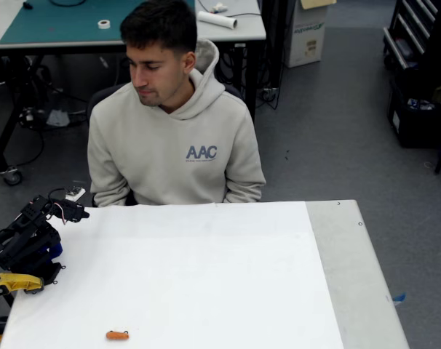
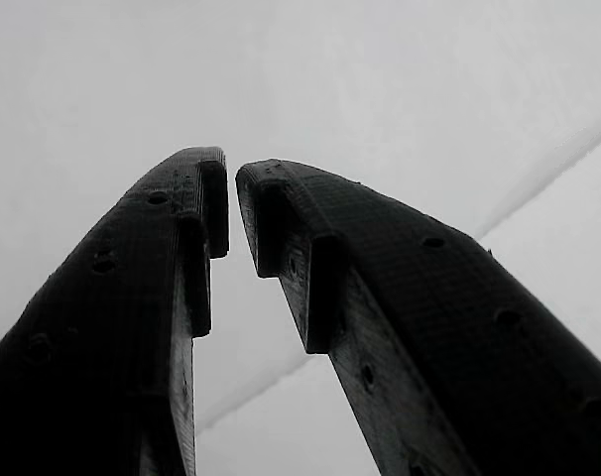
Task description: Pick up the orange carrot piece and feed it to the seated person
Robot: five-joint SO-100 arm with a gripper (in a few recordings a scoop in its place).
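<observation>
The gripper (image 2: 231, 213) has its two black fingers (image 2: 380, 288) nearly closed, a thin gap between the tips, nothing held. In the fixed view the arm (image 1: 28, 240) sits folded at the table's (image 1: 206, 269) nine o'clock edge. The orange carrot piece (image 1: 117, 335) lies on the table at about seven o'clock, well apart from the arm. The seated person (image 1: 173, 138) is at twelve o'clock, behind the table.

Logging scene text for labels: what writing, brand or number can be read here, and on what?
"AAC": blue letters on the chest of the seated person in the fixed view.
A smaller line under it is too blurred to read.
Print on the cardboard box behind is too small to read.
</observation>
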